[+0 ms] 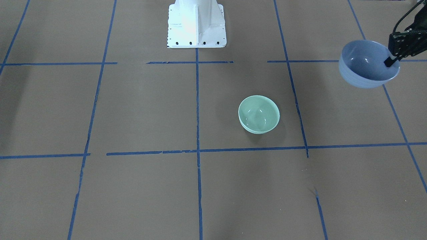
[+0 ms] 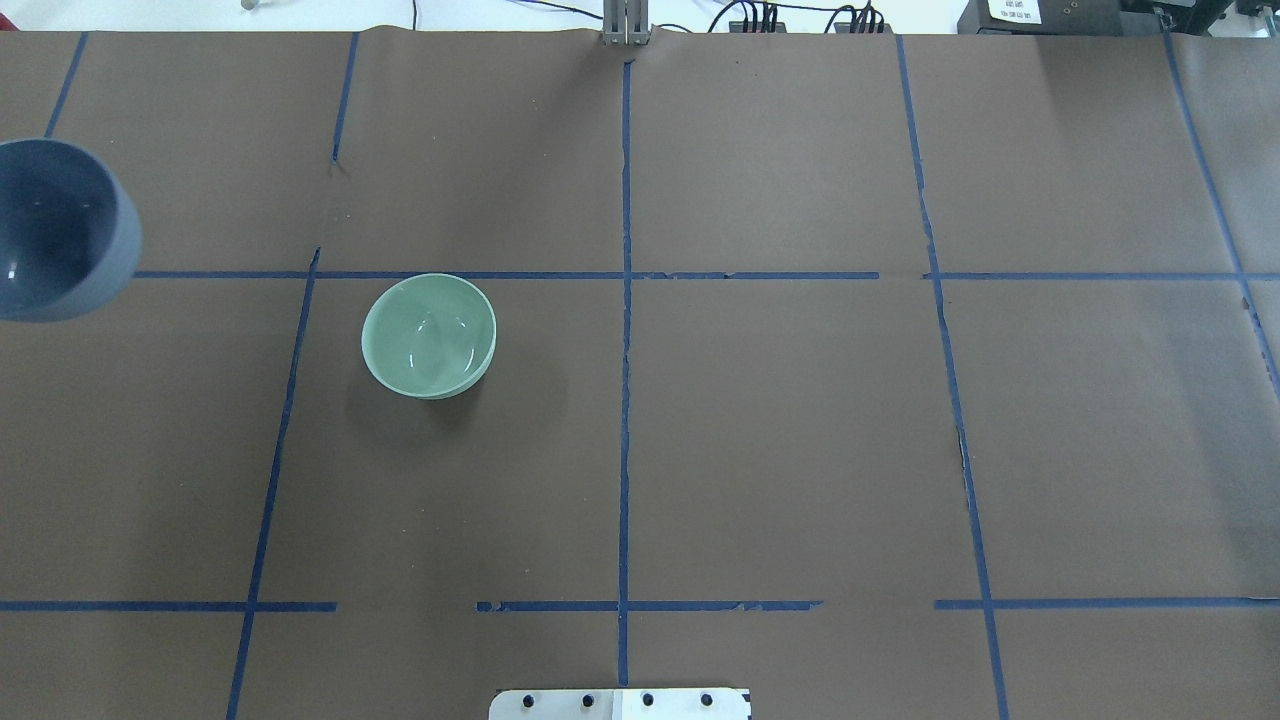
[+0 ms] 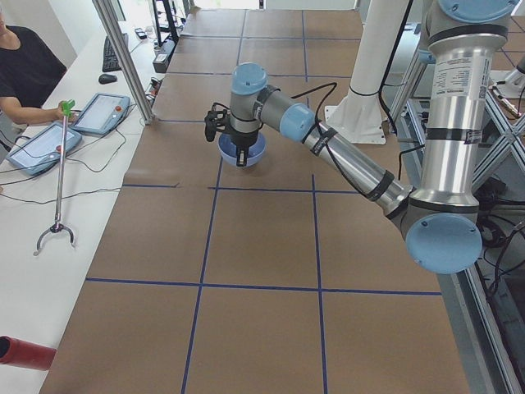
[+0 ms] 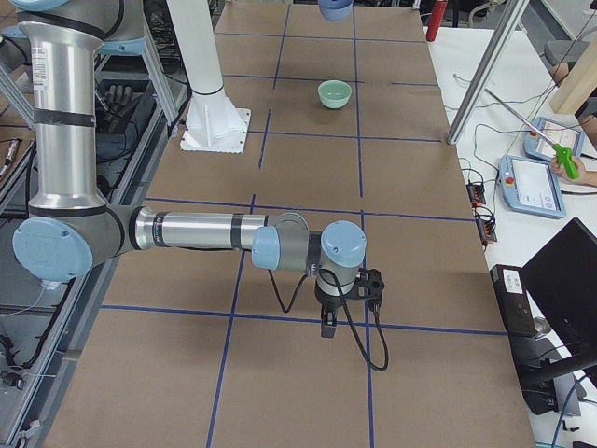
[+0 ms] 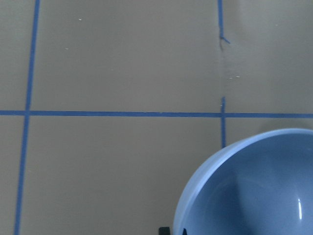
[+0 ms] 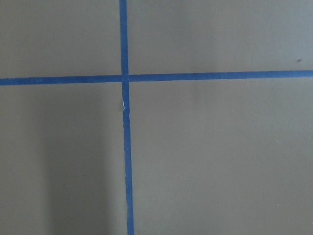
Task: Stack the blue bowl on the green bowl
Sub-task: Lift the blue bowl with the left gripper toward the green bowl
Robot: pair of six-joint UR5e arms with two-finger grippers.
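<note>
The blue bowl (image 1: 363,66) hangs tilted above the table at the robot's far left, well off the brown surface. My left gripper (image 1: 391,60) is shut on its rim, one finger inside the bowl. The bowl also shows at the left edge of the overhead view (image 2: 50,230), in the exterior left view (image 3: 254,152) and in the left wrist view (image 5: 254,191). The green bowl (image 1: 259,114) stands upright and empty on the table (image 2: 428,335), some way to the right of the blue bowl in the overhead view. My right gripper (image 4: 328,322) hovers low over the far right of the table; I cannot tell whether it is open or shut.
The white robot base (image 1: 196,23) stands at the table's middle rear edge. Blue tape lines (image 2: 624,400) grid the brown table cover. Beyond the table's far side, an aluminium post (image 3: 123,57), tablets (image 3: 98,113) and a grabber tool (image 3: 57,197) lie on the operators' bench.
</note>
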